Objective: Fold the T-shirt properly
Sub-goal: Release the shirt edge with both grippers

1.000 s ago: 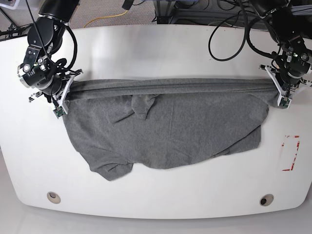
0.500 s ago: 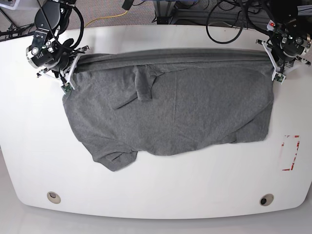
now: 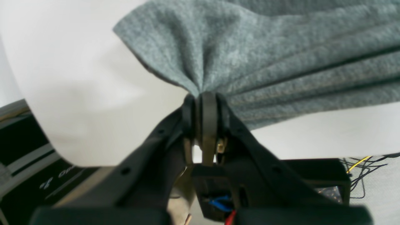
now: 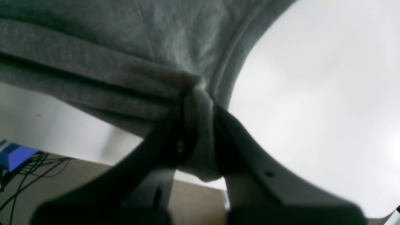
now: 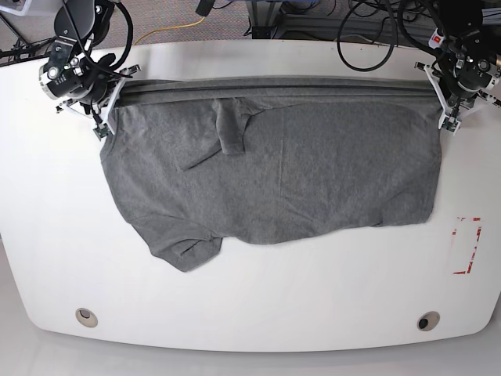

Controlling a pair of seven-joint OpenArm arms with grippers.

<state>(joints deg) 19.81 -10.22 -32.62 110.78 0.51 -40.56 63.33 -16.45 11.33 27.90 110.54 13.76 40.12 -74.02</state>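
T-shirt stretched across the counter's far side.
The grey T-shirt lies spread on the white counter, its far edge pulled taut between the left gripper and right gripper, both jaws clamped on its corners.

A white table spreads below and between both sets of jaws. Red tape marks sit well below the jaws on the base view's right. Two round holes lie near the front edge. Cables trail behind.
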